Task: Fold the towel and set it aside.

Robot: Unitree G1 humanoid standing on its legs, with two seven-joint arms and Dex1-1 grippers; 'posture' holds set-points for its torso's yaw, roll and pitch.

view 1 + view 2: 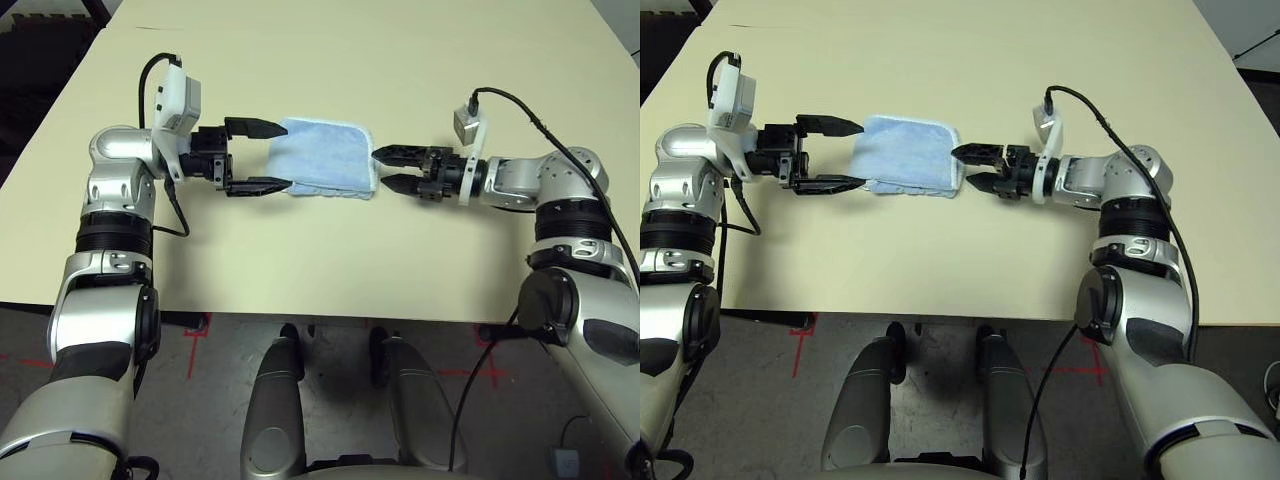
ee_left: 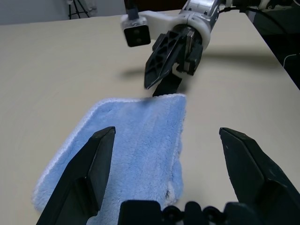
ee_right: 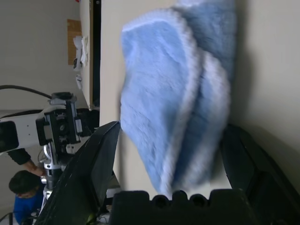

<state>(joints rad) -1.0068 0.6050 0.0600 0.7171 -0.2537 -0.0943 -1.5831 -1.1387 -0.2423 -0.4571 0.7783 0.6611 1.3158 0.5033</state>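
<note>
Even, soft overhead light falls on the table [image 1: 400, 60], with no glare. Short, faint shadows sit beneath the towel [image 1: 325, 160] and arms. In the right wrist view the towel is motion-blurred, its edging smeared from 12 towards 6 o'clock.

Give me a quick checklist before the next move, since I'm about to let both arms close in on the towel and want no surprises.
1. Towel folded over: ok, layered edges show in the right wrist view.
2. Towel fully on the table, away from its edges: ok.
3. Left gripper open: ok, one finger beyond the towel's end and one on its near side.
4. Right gripper open: ok, tips at the towel's opposite end.
5. Either gripper already holding the towel: not ok, neither is closed on it.
6. Right fingertips touching the cloth: cannot tell.
</note>
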